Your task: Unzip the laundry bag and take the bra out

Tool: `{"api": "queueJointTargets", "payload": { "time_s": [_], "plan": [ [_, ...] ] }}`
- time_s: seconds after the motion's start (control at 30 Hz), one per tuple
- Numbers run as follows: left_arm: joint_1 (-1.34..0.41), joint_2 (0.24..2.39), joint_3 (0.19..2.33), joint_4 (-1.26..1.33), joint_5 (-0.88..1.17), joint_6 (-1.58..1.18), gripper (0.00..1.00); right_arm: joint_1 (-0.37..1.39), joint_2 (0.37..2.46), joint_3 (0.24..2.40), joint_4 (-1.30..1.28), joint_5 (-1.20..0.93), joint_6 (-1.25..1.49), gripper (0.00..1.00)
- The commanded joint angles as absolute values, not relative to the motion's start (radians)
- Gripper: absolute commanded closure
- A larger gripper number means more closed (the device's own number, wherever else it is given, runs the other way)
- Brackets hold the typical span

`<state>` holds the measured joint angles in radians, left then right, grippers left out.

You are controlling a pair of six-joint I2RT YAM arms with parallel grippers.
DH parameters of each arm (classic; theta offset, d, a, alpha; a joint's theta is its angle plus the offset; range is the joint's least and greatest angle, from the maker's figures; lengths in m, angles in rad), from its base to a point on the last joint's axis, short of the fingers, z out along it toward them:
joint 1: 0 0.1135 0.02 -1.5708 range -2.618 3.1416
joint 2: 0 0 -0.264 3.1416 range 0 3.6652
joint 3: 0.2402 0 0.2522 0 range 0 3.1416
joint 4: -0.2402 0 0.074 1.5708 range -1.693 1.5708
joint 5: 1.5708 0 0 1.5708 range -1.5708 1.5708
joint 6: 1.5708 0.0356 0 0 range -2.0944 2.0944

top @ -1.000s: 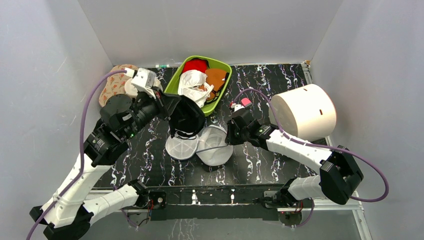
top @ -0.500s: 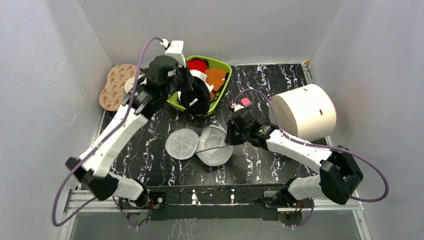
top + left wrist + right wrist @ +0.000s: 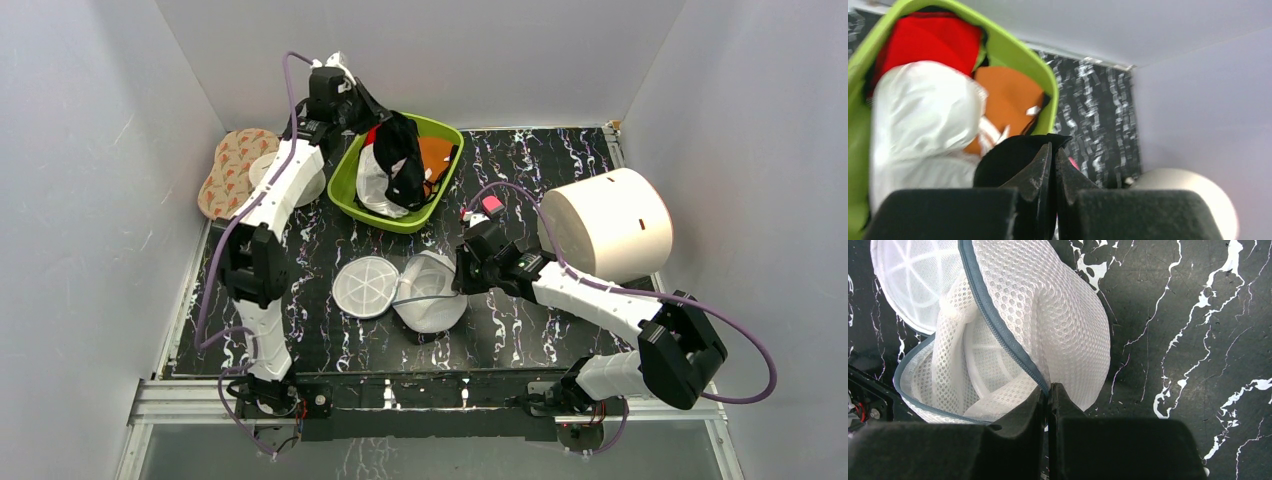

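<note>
The laundry bag lies open on the black table, its two mesh halves side by side, grey zipper round the rim; no garment shows in the part of it I see. My right gripper is shut on its zipper edge, seen close in the right wrist view against the mesh. My left gripper is shut on a black garment that hangs over the green basket. In the left wrist view the black cloth shows between the fingers. A white glossy bra lies in the basket.
The basket also holds a red garment and an orange one. A large white cylinder stands at the right. A patterned pad lies at the far left by the wall. Grey walls enclose the table.
My left arm has swung from above the open bag down and back to the basket, carrying the black garment. The right gripper has stayed on the bag's edge.
</note>
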<state>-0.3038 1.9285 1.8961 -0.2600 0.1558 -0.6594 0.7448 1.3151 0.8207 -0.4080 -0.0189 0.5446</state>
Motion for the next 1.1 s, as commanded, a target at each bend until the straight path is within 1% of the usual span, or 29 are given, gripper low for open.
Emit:
{"api": "queueJointTargets", "payload": {
  "time_s": [0.0,0.23,0.37,0.43,0.53,0.6,0.8,0.93,1.07],
  "plan": [
    [-0.268,2.000,2.047,-0.062,0.301,-0.886,1.00,0.741,1.303,0.824,-0.351,-0.021,0.550,1.00],
    [-0.257,2.164,2.197,0.087,0.376,-1.066,1.00,0.741,1.302,0.810,-0.343,-0.026,0.557,1.00],
    [-0.256,2.195,2.172,0.051,0.376,-1.033,1.00,0.742,1.308,0.810,-0.337,-0.036,0.561,1.00],
    [-0.251,2.175,2.087,0.023,0.341,-1.001,1.00,0.742,1.308,0.809,-0.334,-0.041,0.564,1.00],
    [-0.236,2.114,1.872,0.060,0.290,-1.010,1.00,0.742,1.306,0.801,-0.326,-0.046,0.566,1.00],
    [-0.227,2.085,1.720,0.086,0.305,-1.022,1.00,0.743,1.308,0.797,-0.323,-0.050,0.568,1.00],
    [-0.226,1.978,1.408,0.177,0.366,-1.012,1.00,0.743,1.322,0.793,-0.311,-0.067,0.574,1.00],
    [-0.223,1.914,1.306,0.140,0.338,-0.928,1.00,0.744,1.325,0.794,-0.304,-0.080,0.577,1.00],
    [-0.223,1.880,1.285,0.117,0.351,-0.862,0.99,0.743,1.321,0.793,-0.303,-0.087,0.584,1.00]
  ]
}}
